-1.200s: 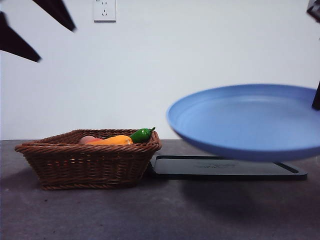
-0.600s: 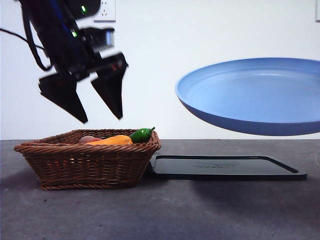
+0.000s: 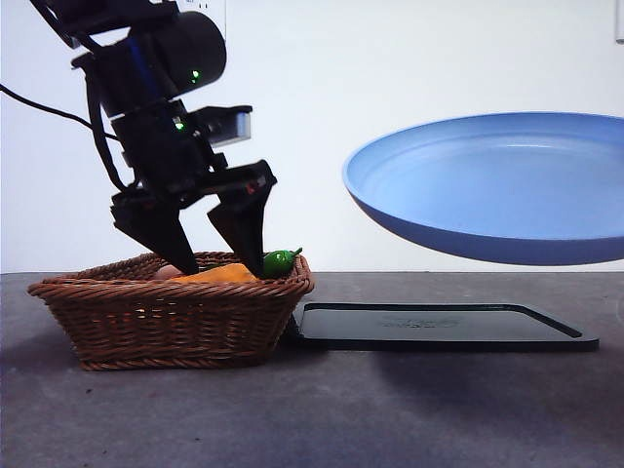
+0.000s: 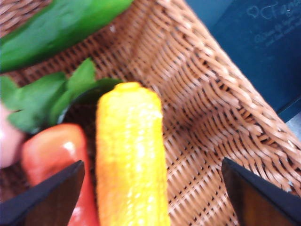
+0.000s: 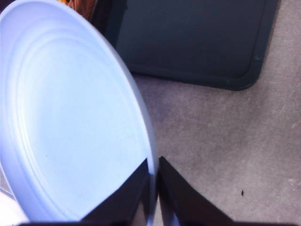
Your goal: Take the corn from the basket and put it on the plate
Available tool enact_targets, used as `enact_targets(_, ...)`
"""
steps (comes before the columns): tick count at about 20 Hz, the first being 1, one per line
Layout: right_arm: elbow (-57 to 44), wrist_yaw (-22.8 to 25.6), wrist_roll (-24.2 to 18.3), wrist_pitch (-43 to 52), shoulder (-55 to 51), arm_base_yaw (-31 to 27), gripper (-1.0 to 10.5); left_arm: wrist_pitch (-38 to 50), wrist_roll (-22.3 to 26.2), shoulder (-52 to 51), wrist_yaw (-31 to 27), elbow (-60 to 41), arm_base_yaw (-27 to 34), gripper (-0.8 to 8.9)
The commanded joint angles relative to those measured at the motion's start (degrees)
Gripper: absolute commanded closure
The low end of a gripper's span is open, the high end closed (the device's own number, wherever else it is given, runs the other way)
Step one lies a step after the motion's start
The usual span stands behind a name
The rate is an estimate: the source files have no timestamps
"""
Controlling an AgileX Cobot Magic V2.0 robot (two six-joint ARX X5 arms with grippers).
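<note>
The table (image 3: 322,419) is grey and bare toward its front edge. Held in the air above the table's right half, clear of the surface, is the plate (image 3: 507,190), light blue and tilted so its hollow faces the front camera. The right gripper (image 5: 153,181) is clamped on the plate's rim, its two black jaws pressed together with the thin edge between them. Under the plate a flat black tray (image 3: 439,327) lies on the table, its left edge just beside the basket (image 3: 171,312), which sits on the table's left half.

The left gripper (image 3: 219,255) reaches down into the basket from above, its jaws spread wide apart, with the tips at about the level of the braided rim. In the left wrist view the corn (image 4: 131,160) lies on the basket floor between those spread jaws, nearer one of them, and neither jaw touches it. A red pepper (image 4: 61,160) lies against the corn's side, a green pepper (image 4: 56,28) lies beyond it by the basket wall, and a pinkish fruit (image 4: 7,146) shows only at the picture's margin.
</note>
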Motion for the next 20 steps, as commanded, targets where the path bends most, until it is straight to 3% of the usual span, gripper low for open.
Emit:
enact_targets(1, 1.2, -0.3, 1.0, 0.6, 0.1, 0.0, 9.5, 0.2, 1.1, 2.6, 0.0, 1.2, -0.3, 3.45)
enact_targets(7, 1.2, -0.2, 1.0, 0.8, 0.2, 0.0, 9.5, 0.3, 1.1, 4.5, 0.0, 1.2, -0.8, 3.63)
enact_targets(12, 1.2, -0.2, 1.0, 0.8, 0.2, 0.0, 9.5, 0.1, -0.8, 4.5, 0.0, 1.2, -1.0, 6.12)
enact_targets(20, 1.2, 1.5, 2.6, 1.3, 0.6, 0.1, 9.5, 0.0, -2.0, 2.0, 0.0, 1.2, -0.9, 6.22)
